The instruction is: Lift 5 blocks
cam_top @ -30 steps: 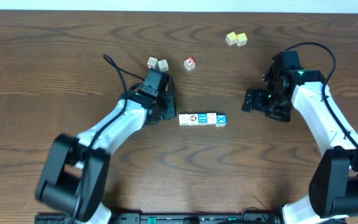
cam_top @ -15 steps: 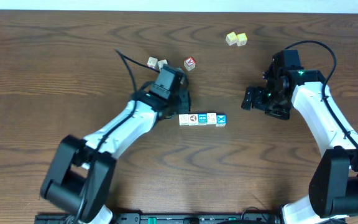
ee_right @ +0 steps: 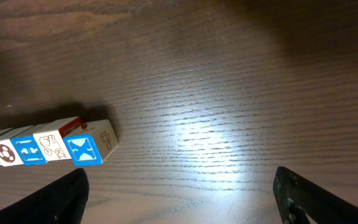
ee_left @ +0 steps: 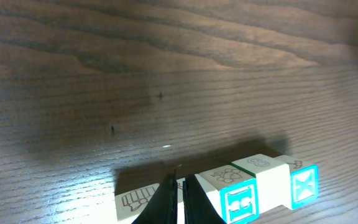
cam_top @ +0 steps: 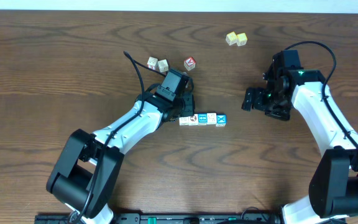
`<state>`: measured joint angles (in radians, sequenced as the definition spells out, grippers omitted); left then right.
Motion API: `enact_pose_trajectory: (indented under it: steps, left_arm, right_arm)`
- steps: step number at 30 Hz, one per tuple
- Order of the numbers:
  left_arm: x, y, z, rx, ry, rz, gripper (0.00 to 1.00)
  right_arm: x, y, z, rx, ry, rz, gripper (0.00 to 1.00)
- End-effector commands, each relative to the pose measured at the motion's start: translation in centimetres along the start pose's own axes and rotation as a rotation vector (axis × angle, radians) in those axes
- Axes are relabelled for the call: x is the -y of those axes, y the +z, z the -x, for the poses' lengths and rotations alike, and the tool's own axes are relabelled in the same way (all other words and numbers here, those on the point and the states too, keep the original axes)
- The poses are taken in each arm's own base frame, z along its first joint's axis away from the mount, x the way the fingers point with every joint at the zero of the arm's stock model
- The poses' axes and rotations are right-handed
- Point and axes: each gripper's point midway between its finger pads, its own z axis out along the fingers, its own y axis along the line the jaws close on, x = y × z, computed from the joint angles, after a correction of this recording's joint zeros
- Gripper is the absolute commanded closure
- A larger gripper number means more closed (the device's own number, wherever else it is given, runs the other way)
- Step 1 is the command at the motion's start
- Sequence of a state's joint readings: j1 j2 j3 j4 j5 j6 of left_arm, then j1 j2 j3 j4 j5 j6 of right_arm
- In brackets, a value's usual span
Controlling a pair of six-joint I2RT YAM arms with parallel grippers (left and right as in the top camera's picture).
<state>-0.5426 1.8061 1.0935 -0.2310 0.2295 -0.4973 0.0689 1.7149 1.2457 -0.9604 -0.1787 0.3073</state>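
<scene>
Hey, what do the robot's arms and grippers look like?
Both arms have white links with black joints: left arm, right arm. The left gripper and right gripper are black. A thin black cable loops above each wrist; a green light glows on the right.

1. A dark brown bench (cam_top: 42, 62) with wavy wood grain fills nearly the whole overhead view.
2. A narrow pale strip (cam_top: 179, 5) runs along the far edge of the bench; whether it is wall or floor cannot be told.
3. A soft bright glare (ee_right: 210, 134) lies on the wood in the right wrist view.
4. The left wrist view shows the same grain, dimmer, with a small glint (ee_left: 166, 147).
</scene>
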Motion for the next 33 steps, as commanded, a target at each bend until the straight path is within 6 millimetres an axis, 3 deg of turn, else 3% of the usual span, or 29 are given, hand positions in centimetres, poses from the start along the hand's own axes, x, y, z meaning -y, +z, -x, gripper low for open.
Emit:
enact_pose_trajectory:
  steps: [1, 25, 33]
  left_arm:
    - [-1.1, 1.2, -1.0, -0.033, -0.012, 0.036, 0.93]
    - [-1.3, 1.8, -2.6, -0.102, -0.021, 0.037, 0.93]
    - [-1.0, 1.7, -1.6, -0.068, -0.018, 0.019, 0.93]
  right_arm:
    - [0.1, 0.3, -0.2, -0.009, 0.007, -0.012, 0.08]
    - [0.1, 0.3, -0.3, -0.012, 0.008, -0.013, 0.09]
    - [0.1, 0.3, -0.3, -0.012, 0.008, -0.013, 0.08]
